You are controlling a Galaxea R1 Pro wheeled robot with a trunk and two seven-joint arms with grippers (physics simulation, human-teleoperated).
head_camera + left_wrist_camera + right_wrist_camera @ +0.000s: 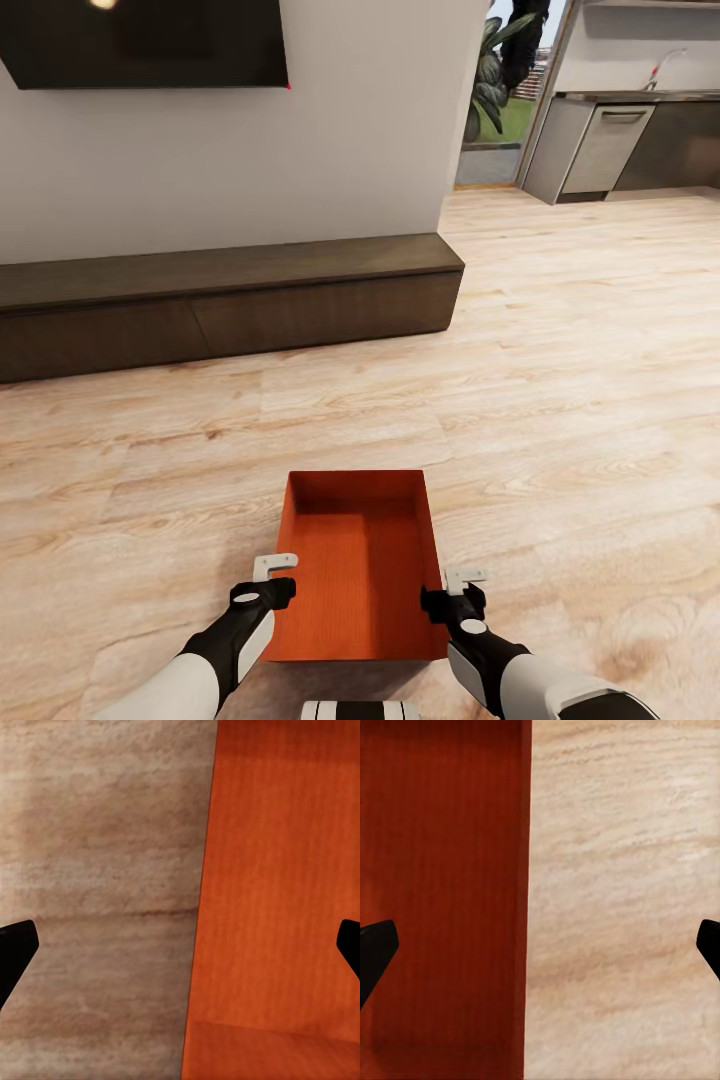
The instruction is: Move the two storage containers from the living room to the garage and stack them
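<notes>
One orange-red storage container (360, 560) stands open-topped and empty on the light wood plank floor of the living room, just in front of me. My left gripper (278, 578) is open over the container's left wall, one finger on each side of it. In the left wrist view that gripper (180, 945) straddles the wall's edge, with the container (285, 870) on one side and floor on the other. My right gripper (455, 590) is open over the right wall in the same way. The right wrist view has the gripper (540, 945) above the wall's edge of the container (442, 870).
A long dark low cabinet (230, 300) runs along the white wall ahead, under a black wall screen (140, 40). At the far right are a grey kitchen counter with a dishwasher (610, 145) and a plant (500, 70) by a glass door. Wood floor (580, 380) stretches to the right.
</notes>
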